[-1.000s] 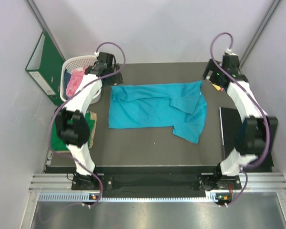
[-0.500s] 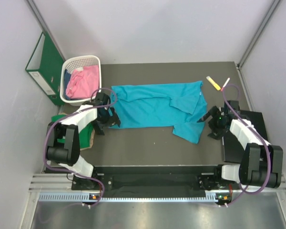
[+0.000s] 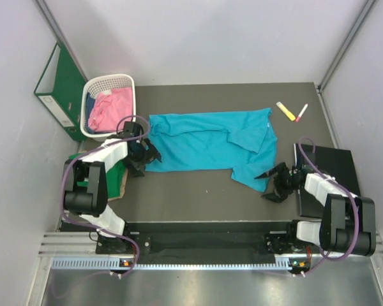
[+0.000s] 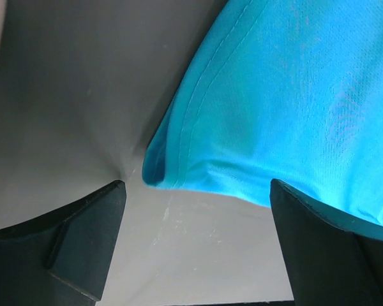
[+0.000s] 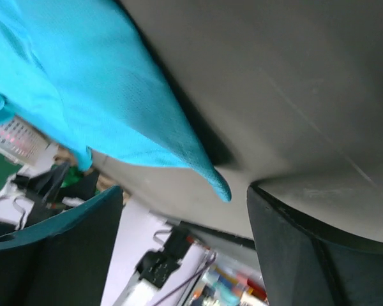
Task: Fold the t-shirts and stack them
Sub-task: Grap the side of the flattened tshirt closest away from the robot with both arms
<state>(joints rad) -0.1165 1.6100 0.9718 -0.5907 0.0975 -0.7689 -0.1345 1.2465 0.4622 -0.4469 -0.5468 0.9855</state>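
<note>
One pink t-shirt (image 3: 104, 111) is heaped in the white basket (image 3: 112, 78) at the far left. The teal-blue t-shirt (image 3: 204, 143) is spread mid-table, with bare table (image 3: 198, 197) along its near edge. The left gripper (image 3: 147, 159) and right gripper (image 3: 267, 185) are set at its near corners, jaws apart, nothing clamped.

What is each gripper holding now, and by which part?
Nothing is held. The left gripper and the right gripper both stand open, each with a near corner of the teal-blue cloth t-shirt between its jaws, not yet clamped.
</note>
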